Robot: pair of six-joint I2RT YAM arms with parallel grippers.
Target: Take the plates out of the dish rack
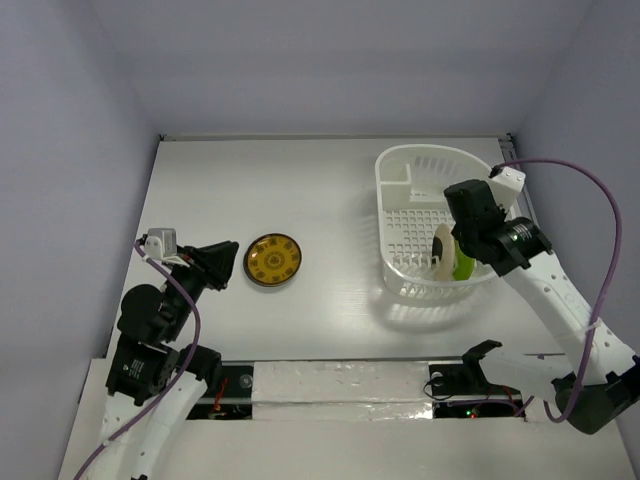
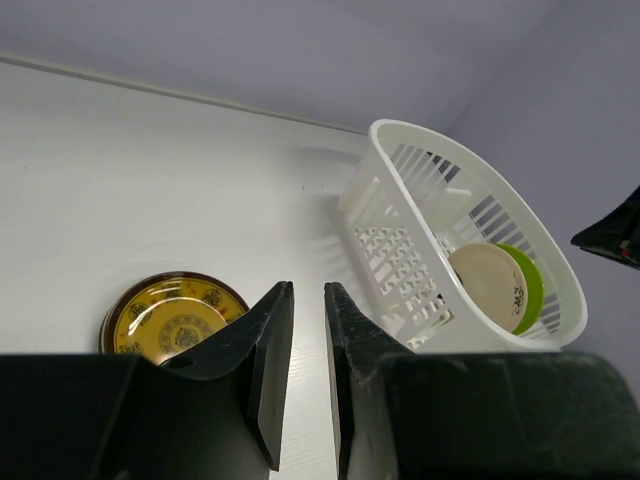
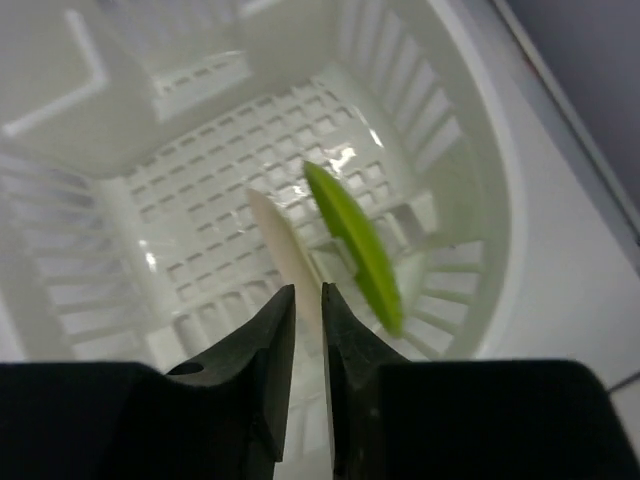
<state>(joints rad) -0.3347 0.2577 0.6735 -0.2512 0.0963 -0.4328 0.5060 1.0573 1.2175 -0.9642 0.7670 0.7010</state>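
Note:
The white dish rack [image 1: 425, 150] stands at the far right. A cream plate [image 1: 443, 250] and a lime green plate [image 1: 465, 265] stand on edge inside it. My right gripper [image 1: 452, 236] hangs over them. In the right wrist view, the gripper [image 3: 308, 288] has its jaws close together, above the cream plate's [image 3: 275, 230] rim. The green plate [image 3: 355, 245] is just to the right. The mustard-brown patterned plate [image 1: 273, 260] lies flat on the table. My left gripper [image 1: 228, 252] sits just left of it, empty, jaws nearly together. No other plates are in view.
The rack's small inner compartment [image 1: 400, 178] is at its far left corner. The left wrist view shows the mustard plate [image 2: 170, 320] at lower left and the rack [image 2: 420, 130] at right. Side walls bound the table.

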